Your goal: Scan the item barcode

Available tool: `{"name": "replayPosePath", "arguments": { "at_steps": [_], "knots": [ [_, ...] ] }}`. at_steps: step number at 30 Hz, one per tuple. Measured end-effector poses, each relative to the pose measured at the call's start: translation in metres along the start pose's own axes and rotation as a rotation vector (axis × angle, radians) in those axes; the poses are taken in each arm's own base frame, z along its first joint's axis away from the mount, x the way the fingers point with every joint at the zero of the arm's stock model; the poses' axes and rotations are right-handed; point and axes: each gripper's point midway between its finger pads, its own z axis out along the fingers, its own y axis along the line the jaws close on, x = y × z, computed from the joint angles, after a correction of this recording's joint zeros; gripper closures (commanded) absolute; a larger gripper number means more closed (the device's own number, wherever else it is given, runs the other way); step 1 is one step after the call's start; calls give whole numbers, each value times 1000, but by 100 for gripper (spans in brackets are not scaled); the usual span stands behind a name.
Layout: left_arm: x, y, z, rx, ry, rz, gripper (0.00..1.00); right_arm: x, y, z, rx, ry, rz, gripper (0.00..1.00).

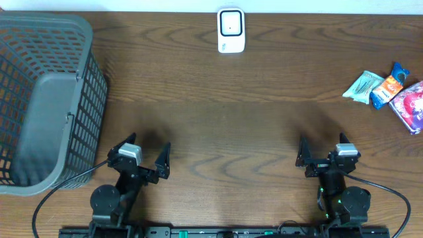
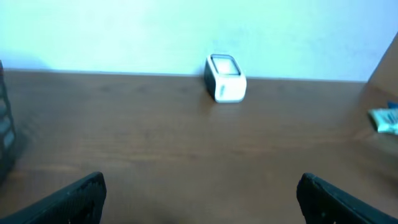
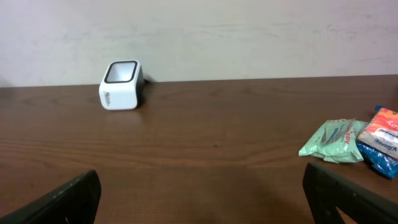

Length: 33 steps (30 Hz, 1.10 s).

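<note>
Left tool: the left tool (image 1: 144,154) sits near the counter's (image 1: 218,119) 6 o'clock edge, left of centre; its jaws stand wide with nothing between them.
Right tool: the right tool (image 1: 322,151) sits near the same edge, right of centre, jaws likewise wide and bare.
Items: three snack packs lie in a cluster at the counter's 3 o'clock side. From left to right they are a green packet (image 1: 362,86), a blue packet (image 1: 386,89) with an orange patch, and a pink packet (image 1: 411,106) cut by the frame edge. The green and blue packets touch, and the pink one lies just beside the blue one.
Items from tools: the cluster is at about 2 o'clock from the right tool and well apart from it. It is farther still from the left tool, toward 3 o'clock.
Scanner: a white scanner (image 1: 230,30) stands at the counter's 12 o'clock edge, near the wall, with its window tilted up. It is at 1 o'clock from the left tool and 11 o'clock from the right tool.
Items from scanner: the packets are toward 4 o'clock from it, well apart.
Basket: a grey basket (image 1: 39,99) fills the 9 o'clock side, at about 10 o'clock from the left tool, and its near corner is close to that arm.
Open room: bare wood runs between both tools and the scanner, and between the right tool and the packets.
</note>
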Motion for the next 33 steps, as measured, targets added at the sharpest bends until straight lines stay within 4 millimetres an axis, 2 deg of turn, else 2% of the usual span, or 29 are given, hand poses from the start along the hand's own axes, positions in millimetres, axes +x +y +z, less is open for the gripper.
{"name": "replayPosePath", "arguments": {
  "at_steps": [8, 16, 23, 33],
  "knots": [
    [-2, 12, 2, -60, -40, 7, 2, 0, 0, 0, 0, 0, 0, 1],
    [3, 43, -4, -227, -21, -6, 2, 0, 0, 0, 0, 0, 0, 1],
    [0, 62, -9, -316, -30, -5, 2, 0, 0, 0, 0, 0, 0, 1],
    [0, 66, -11, -332, -22, 55, 2, 0, 0, 0, 0, 0, 0, 1]
  ]
}}
